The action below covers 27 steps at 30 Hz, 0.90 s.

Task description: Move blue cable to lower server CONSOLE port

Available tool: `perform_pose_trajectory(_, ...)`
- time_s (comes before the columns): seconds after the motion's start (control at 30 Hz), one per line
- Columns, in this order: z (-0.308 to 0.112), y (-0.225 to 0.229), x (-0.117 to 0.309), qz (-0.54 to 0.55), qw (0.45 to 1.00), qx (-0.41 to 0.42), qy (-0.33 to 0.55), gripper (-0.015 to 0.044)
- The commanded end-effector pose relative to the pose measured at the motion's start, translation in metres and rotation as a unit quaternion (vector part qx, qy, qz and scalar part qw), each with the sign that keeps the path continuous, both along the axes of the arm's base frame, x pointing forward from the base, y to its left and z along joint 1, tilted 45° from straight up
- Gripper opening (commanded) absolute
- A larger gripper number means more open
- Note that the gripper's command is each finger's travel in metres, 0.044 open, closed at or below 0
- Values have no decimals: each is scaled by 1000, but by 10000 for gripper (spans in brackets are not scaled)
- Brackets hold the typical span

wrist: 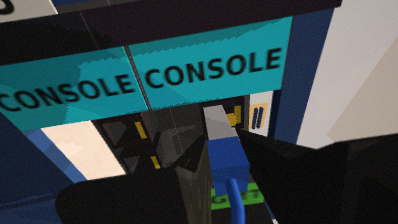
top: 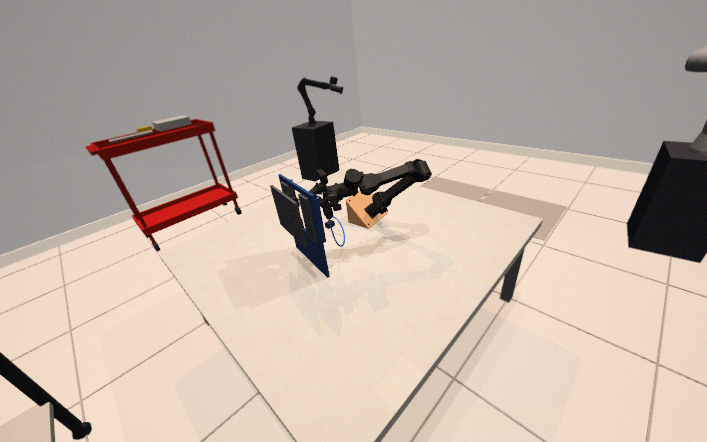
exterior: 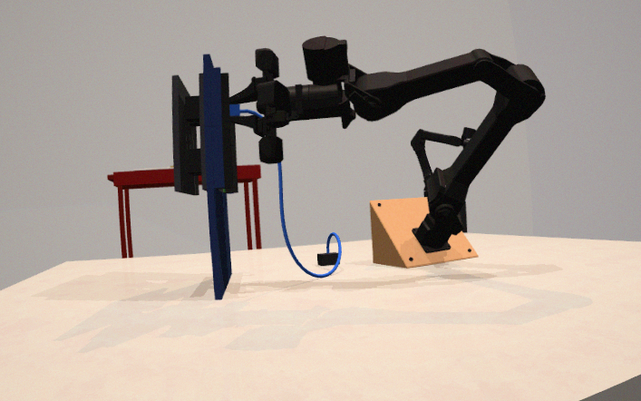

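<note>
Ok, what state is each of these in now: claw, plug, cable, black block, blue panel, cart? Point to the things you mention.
Claw [exterior: 236, 110] [wrist: 220, 138]: shut on the blue plug.
Blue plug [exterior: 234, 110] [wrist: 228, 155]: gripped, at the CONSOLE port; how far in, cannot tell.
Blue cable [top: 344, 236] [exterior: 283, 214] [wrist: 236, 200]: hanging slack, looping up to the block.
Black block [exterior: 326, 259]: resting on the table.
Blue panel [top: 317, 258] [exterior: 217, 239]: upright.
Red cart [top: 186, 207] [exterior: 149, 178]: standing, top shelf loaded.
</note>
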<state>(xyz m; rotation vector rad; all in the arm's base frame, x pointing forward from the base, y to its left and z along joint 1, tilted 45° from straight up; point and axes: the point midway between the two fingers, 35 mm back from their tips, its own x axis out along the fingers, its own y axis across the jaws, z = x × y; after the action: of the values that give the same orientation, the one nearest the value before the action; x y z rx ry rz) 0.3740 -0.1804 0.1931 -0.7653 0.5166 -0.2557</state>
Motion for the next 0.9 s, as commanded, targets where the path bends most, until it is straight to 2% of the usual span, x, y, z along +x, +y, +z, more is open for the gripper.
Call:
perform_pose_trajectory(0.0,0,1,-3,1,1000,0,0,0)
perform_pose_trajectory(0.87,3,5,-16,1,1000,0,1,0)
